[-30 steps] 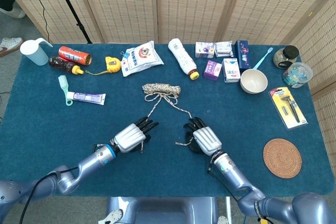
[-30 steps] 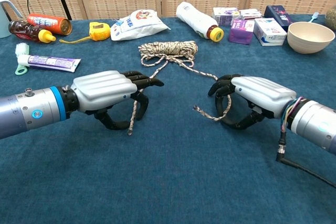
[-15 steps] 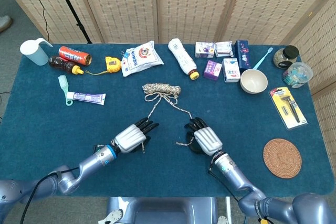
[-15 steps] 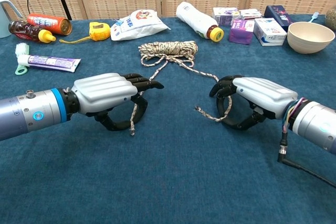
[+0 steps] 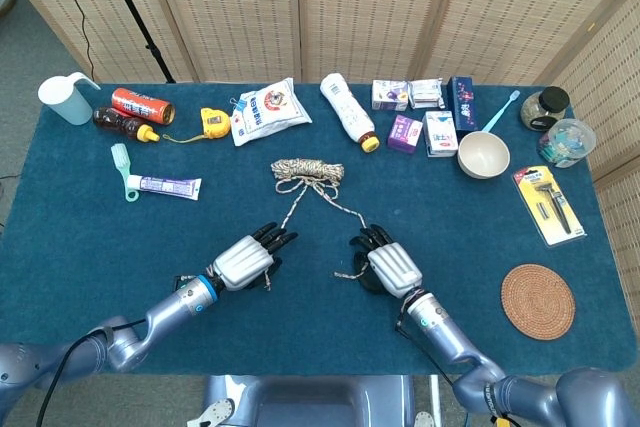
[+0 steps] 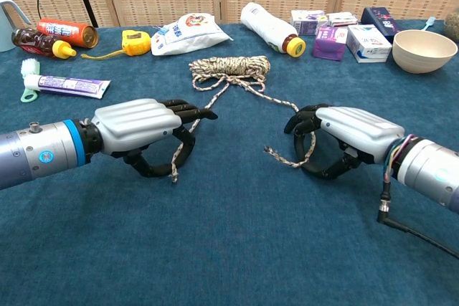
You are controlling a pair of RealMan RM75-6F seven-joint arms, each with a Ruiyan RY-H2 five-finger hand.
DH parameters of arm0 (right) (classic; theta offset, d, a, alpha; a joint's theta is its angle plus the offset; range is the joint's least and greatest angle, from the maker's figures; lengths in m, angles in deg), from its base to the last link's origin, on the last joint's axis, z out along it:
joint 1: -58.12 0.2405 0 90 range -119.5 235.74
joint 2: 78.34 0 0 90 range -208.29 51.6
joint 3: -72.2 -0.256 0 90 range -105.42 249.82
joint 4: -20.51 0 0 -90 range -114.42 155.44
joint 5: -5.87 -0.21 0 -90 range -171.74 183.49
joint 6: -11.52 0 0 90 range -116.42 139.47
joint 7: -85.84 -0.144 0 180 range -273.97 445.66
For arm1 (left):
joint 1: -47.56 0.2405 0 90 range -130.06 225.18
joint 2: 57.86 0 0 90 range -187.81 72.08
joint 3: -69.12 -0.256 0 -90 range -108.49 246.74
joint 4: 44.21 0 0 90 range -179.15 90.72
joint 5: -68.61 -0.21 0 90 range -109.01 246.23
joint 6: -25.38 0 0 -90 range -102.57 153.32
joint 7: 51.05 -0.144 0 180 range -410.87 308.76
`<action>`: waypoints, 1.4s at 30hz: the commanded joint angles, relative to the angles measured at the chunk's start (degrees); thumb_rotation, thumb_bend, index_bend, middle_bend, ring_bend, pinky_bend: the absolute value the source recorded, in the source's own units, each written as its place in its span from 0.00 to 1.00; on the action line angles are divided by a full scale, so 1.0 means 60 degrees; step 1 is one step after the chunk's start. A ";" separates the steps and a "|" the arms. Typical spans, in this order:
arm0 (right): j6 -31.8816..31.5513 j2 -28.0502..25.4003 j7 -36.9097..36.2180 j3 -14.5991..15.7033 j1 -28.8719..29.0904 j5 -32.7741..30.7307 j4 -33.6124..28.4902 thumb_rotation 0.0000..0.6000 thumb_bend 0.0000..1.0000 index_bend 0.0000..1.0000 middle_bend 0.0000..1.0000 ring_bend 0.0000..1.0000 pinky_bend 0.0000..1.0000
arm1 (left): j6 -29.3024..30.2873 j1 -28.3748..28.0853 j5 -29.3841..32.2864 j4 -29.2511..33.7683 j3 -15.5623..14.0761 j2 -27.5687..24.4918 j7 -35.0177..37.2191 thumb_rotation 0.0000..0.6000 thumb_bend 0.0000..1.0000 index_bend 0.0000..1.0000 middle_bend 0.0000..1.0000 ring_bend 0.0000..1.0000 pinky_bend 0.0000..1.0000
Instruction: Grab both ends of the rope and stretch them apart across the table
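A speckled rope lies coiled in a bundle (image 5: 307, 169) (image 6: 229, 68) at the table's middle, with two strands running toward me. My left hand (image 5: 244, 260) (image 6: 141, 133) grips the left strand, whose free end (image 6: 174, 170) hangs below the fingers. My right hand (image 5: 390, 267) (image 6: 344, 137) curls around the right strand, and that frayed end (image 6: 270, 153) sticks out to its left. Both strands still sag loosely back to the bundle.
Along the far edge stand a cup (image 5: 64, 99), bottles (image 5: 142, 105), a tape measure (image 5: 214, 121), a white pouch (image 5: 266, 111), a lotion bottle (image 5: 347, 110) and small boxes (image 5: 428, 127). A bowl (image 5: 483, 154), razor pack (image 5: 549, 205) and cork coaster (image 5: 537, 300) sit right; toothpaste (image 5: 163, 185) left.
My left hand has shifted slightly left and toward me with its strand. The right hand has hardly moved.
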 commanded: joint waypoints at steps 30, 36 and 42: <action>-0.0304 -0.0258 0.0029 -0.0013 -0.0068 0.0161 -0.0338 1.00 0.46 0.61 0.24 0.11 0.00 | 0.1061 0.0754 0.0263 0.0125 -0.0189 -0.0684 0.0921 1.00 0.49 0.69 0.00 0.00 0.00; -0.0553 -0.0559 0.0165 -0.0088 -0.0170 0.0150 -0.0601 1.00 0.46 0.62 0.24 0.11 0.00 | 0.1430 0.1186 0.0434 0.0288 -0.0255 -0.1166 0.1158 1.00 0.50 0.69 0.00 0.00 0.00; -0.0752 -0.0839 0.0269 -0.0138 -0.0288 0.0115 -0.0850 1.00 0.46 0.62 0.25 0.11 0.00 | 0.1715 0.1571 0.0602 0.0373 -0.0259 -0.1542 0.1351 1.00 0.50 0.70 0.00 0.00 0.00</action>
